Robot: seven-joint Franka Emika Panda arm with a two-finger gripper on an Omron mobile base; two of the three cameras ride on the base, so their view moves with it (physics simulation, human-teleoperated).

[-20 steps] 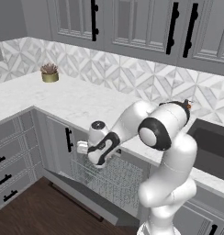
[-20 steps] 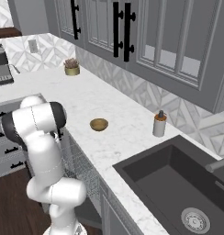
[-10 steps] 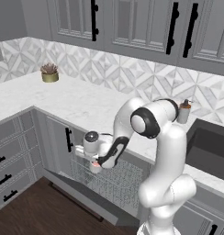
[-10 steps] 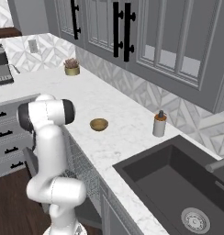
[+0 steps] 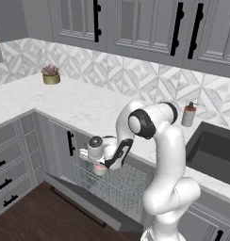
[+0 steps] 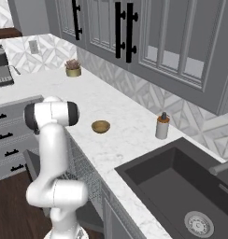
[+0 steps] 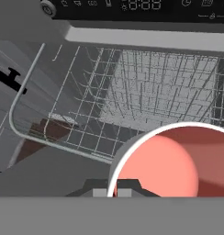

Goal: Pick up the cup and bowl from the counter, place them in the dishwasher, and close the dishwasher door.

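White-grey veined marble counter (image 6: pixel 120 140) carries the small brown-olive wooden bowl (image 6: pixel 101 126), well apart from the tool (image 5: pixel 102 165), which is clamped on the small white cup with a red-pink inside (image 7: pixel 171 160), held over the dishwasher's silver wire rack (image 7: pixel 132 101).

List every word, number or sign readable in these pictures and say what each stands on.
Nothing can be read for certain.
Dishwasher control strip, hand view: pale marks and digit-like shapes along the dark strip, too blurred and cut off by the top edge to read.
Soap dispenser, plant pot, cup, bowl: no text visible.
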